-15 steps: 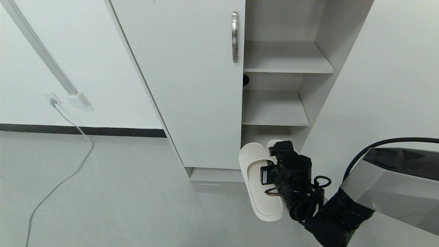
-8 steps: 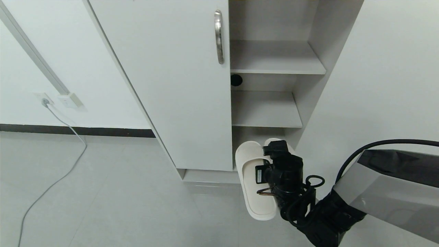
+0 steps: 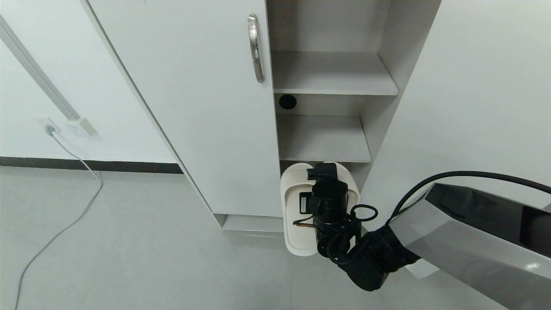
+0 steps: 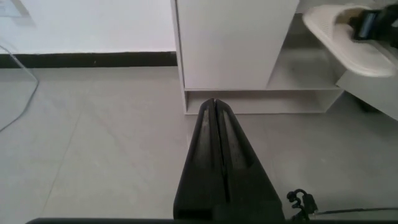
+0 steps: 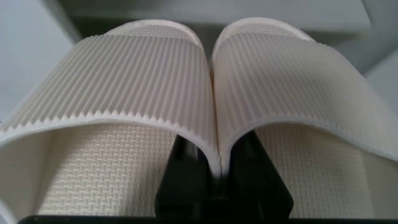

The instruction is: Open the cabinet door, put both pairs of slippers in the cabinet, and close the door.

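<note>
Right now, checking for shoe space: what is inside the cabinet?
Two shelves and a dark hole in the back; the slippers partly cover the bottom compartment, the door hides the rest.

It looked like a home hallway. A white shelved cabinet (image 3: 193, 107) stood just beyond the right pincer (image 3: 321, 171), on a grey tiled floor (image 3: 129, 258).

My right arm (image 3: 473, 232): angular grey shell, glossy black top panel, black wrist section. Thin black cables (image 3: 363, 213) loop around the wrist; one thick cable (image 3: 452, 174) arcs back. Right gripper (image 3: 320, 171) black, white label (image 3: 304, 206). Left gripper (image 4: 214, 109): black tapering fingers.
</note>
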